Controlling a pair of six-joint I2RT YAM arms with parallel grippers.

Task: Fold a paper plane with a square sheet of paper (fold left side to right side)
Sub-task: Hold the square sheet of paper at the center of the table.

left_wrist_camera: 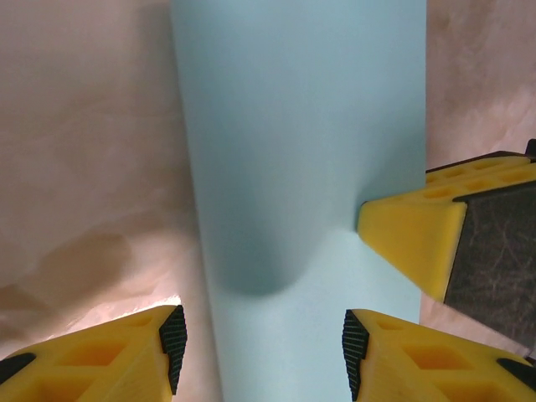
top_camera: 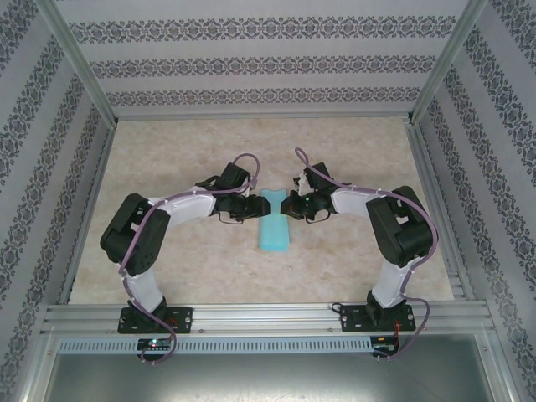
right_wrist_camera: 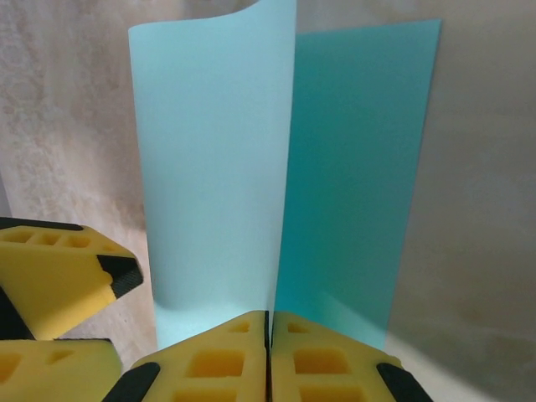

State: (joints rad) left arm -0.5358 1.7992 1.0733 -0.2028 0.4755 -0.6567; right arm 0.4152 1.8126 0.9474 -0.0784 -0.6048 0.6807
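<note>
Sheet of paper (right_wrist_camera: 209, 167) inside right claw (right_wrist_camera: 269, 323)

Lab test booth, aluminium frame (top_camera: 268, 314), patterned walls (top_camera: 260, 59), marbled tabletop (top_camera: 251, 151)

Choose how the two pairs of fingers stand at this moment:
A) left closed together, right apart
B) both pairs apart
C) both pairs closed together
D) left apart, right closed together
D: the left fingers stand apart above the sheet of paper, while the right fingers meet with no gap, pinched on the sheet's near edge.
</note>
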